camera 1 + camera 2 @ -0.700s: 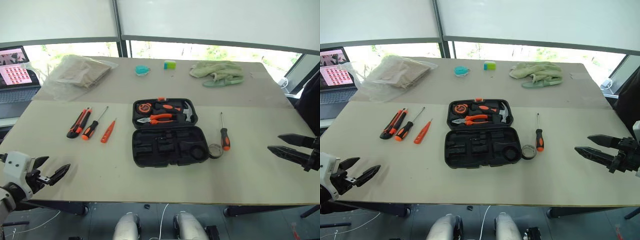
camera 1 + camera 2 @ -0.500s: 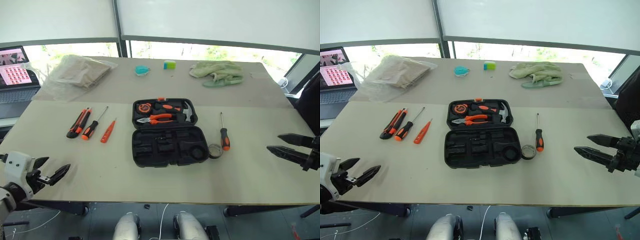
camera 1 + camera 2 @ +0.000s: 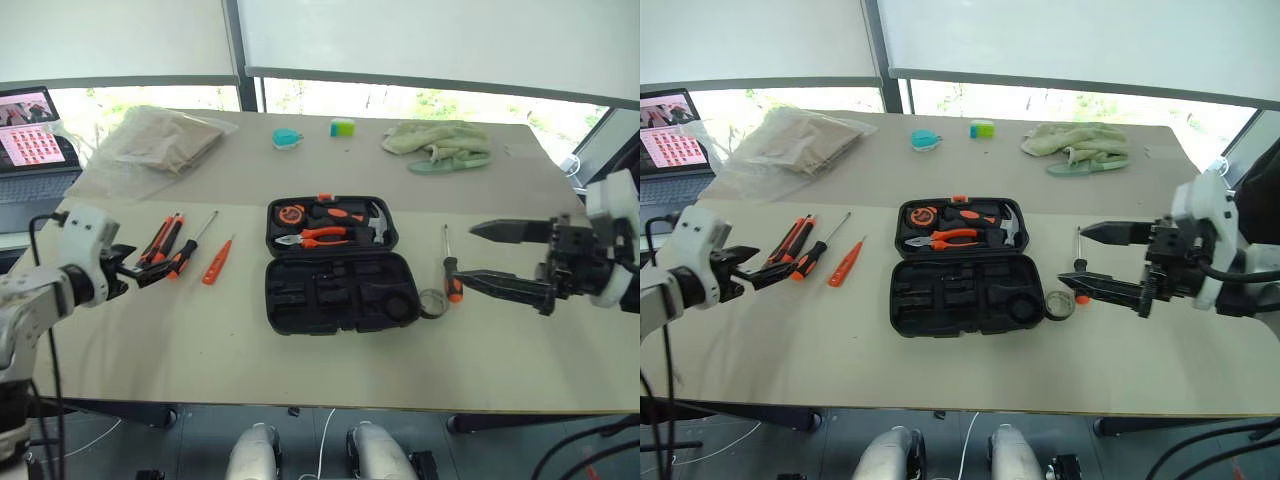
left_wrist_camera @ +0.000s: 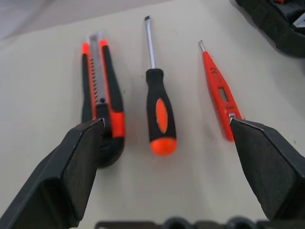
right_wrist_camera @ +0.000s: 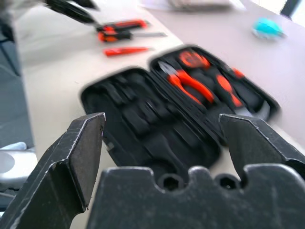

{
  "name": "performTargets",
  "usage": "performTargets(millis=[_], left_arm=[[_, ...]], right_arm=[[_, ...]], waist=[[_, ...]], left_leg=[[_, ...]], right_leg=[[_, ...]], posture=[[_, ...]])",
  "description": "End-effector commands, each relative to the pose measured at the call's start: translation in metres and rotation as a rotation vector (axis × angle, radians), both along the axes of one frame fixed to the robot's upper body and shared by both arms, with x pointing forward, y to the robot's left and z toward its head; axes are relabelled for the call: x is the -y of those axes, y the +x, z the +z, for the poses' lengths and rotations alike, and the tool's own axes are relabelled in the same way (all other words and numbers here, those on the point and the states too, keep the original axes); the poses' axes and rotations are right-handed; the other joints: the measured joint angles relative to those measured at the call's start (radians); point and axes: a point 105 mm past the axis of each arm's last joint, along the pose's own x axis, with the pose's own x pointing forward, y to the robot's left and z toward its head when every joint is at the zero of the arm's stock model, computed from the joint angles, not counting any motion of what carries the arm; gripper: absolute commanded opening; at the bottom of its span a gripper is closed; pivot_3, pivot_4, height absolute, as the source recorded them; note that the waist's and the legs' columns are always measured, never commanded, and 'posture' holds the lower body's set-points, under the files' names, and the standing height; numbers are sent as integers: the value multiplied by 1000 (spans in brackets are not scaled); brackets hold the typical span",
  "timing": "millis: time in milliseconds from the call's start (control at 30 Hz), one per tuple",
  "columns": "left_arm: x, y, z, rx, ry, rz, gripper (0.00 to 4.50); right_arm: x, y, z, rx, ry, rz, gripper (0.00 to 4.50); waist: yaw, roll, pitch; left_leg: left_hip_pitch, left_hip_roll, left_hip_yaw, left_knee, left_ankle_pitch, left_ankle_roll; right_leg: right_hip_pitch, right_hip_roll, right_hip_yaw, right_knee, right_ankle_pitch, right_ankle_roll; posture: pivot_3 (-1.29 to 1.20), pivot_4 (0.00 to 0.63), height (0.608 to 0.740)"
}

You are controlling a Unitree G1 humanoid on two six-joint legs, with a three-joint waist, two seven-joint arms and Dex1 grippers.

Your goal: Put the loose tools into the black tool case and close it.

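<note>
The black tool case (image 3: 335, 290) lies open at mid-table, with pliers, a hammer and a tape measure seated in its far half. Left of it lie a utility knife (image 4: 102, 95), an orange-and-black screwdriver (image 4: 159, 114) and a small orange screwdriver (image 4: 217, 90). My left gripper (image 3: 150, 272) hovers open just in front of these three. To the right of the case are another screwdriver (image 3: 449, 272) and a greyish ring (image 3: 432, 302). My right gripper (image 3: 465, 255) is open above that screwdriver, pointing at the case (image 5: 157, 119).
A laptop (image 3: 25, 140) sits at the far left. At the back of the table are a plastic bag (image 3: 165, 140), a teal object (image 3: 287, 138), a small green block (image 3: 342, 127) and a green cloth (image 3: 435, 143).
Both arms have risen from the table's front corners and come inward. The left gripper has reached the three tools on the left; the right gripper has moved to the screwdriver beside the case.
</note>
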Motion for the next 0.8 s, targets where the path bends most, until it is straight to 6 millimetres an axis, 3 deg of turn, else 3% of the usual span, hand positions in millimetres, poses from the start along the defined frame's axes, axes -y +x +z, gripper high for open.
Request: performTargets(millis=[33, 267, 367, 633, 800], left_arm=[[6, 21, -2, -9, 43, 3, 4500], [17, 40, -13, -29, 49, -31, 4500], [20, 41, -25, -64, 44, -32, 3760], [20, 49, -40, -93, 16, 3, 3760], [19, 51, -46, -112, 3, 5, 1881]], right_arm=[[-28, -11, 14, 53, 28, 103, 4438], [-39, -17, 12, 47, 45, 136, 4438], [-35, -19, 10, 36, 53, 124, 4500], [-26, -22, 6, 27, 54, 91, 4500], [-24, -23, 9, 33, 68, 83, 4500]], waist=[[2, 0, 0], [3, -3, 2], [4, -3, 2], [6, -3, 2], [8, -3, 2]], left_leg=[[0, 0, 0, 0, 0, 0], [-2, 0, -1, 2, 0, 1], [-2, 0, -1, 2, 0, 1], [-3, -1, -3, 5, 0, 1], [-3, -1, -4, 6, 0, 1]], right_leg=[[0, 0, 0, 0, 0, 0], [0, 0, 0, 0, 0, 0], [0, 0, -1, 1, 0, 1], [1, 0, -2, 2, 0, 1], [1, 0, -2, 2, 0, 1]], posture=[[0, 150, 740], [0, 150, 740], [0, 150, 740], [0, 150, 740], [0, 150, 740]])
